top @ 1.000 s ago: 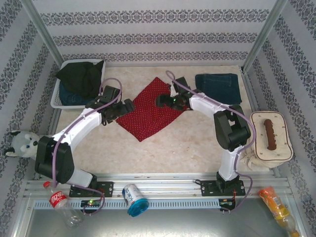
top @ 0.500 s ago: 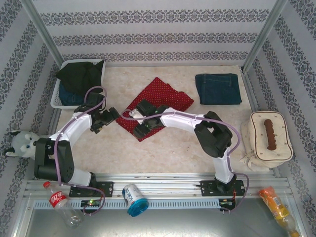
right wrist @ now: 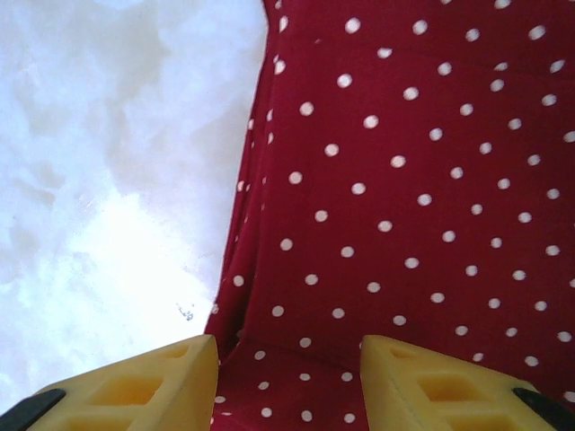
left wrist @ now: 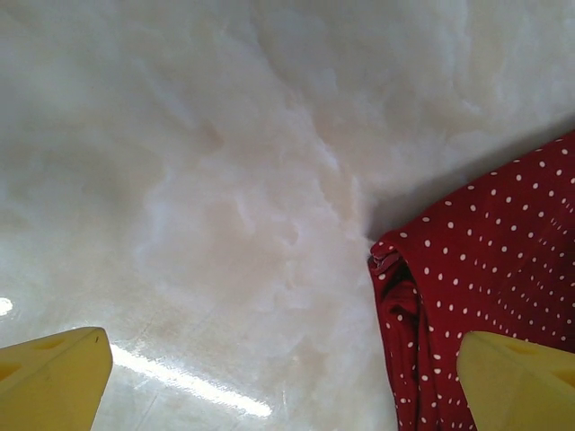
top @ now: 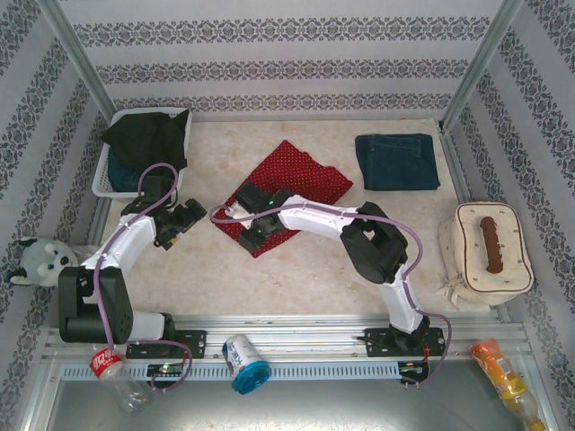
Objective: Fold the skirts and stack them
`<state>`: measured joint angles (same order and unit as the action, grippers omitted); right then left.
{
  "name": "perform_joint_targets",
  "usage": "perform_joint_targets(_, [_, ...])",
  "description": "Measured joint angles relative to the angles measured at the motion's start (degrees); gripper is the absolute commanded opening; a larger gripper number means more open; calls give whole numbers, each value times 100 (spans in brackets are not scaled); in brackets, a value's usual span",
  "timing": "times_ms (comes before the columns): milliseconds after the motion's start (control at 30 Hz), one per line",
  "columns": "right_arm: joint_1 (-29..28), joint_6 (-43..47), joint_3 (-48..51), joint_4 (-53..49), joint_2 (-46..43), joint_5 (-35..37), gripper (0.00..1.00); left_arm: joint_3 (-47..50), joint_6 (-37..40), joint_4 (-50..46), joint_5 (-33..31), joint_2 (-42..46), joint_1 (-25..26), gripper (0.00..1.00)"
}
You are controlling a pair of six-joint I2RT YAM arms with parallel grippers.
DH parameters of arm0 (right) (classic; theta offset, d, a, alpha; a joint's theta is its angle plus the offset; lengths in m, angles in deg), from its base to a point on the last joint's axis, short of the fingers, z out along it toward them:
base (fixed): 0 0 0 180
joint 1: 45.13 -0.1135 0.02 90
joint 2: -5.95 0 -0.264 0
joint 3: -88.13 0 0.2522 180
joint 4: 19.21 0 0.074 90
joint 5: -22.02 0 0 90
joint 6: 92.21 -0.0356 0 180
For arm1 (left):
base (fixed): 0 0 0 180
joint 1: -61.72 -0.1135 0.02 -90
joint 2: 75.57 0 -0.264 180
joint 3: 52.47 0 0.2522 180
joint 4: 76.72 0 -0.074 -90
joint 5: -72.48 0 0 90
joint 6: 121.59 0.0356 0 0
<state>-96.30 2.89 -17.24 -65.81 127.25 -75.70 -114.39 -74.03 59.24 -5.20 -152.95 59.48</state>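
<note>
Straddling red dotted skirt [right wrist: 404,180] edge: R fingers [right wrist: 135,386] spread, empty | L fingers [left wrist: 54,377] spread, empty, near its corner

Top camera looks down from behind; wrist cameras (close, downward) share the red skirt [left wrist: 485,269]

You have a white mesh basket [top: 101,177] at the table's [top: 314,269] far-left corner, a cream bag [top: 490,247] at its right edge, and a plush toy [top: 40,259], a plastic bottle [top: 112,368] and a blue can [top: 243,361] nearer you.
</note>
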Motion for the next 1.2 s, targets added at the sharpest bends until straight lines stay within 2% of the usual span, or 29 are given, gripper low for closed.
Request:
perform_joint_targets(133, [-37,-26,-79,-22,103,107,39,81,0,37,55,37,-57,99])
perform_joint_targets(367, [-52,-42,-234,-101,258,232,39,175,2,72,122,39,-90,100])
perform_joint_targets(667, [-273,-164,-302,-109,306,758,4,229,37,170,271,42,-120,100])
perform_joint_targets(733, [-319,-227,-245,-35,286,984,0,229,52,170,273,44,-127,100])
perform_joint_targets(800, [-348,-291,-116,44,205,1246,0,229,85,170,278,61,-127,100])
perform_joint_targets(933, [-356,-407,260,219,-236,1897,0,229,184,195,415,107,-127,100])
perform_joint_targets(1067, [-313,-566,960,573,-1228,2474,0,229,299,229,527,201,-122,100])
perform_joint_targets(1200, [4,-966,1655,1071,-2293,2664,0,221,444,225,505,356,-24,100])
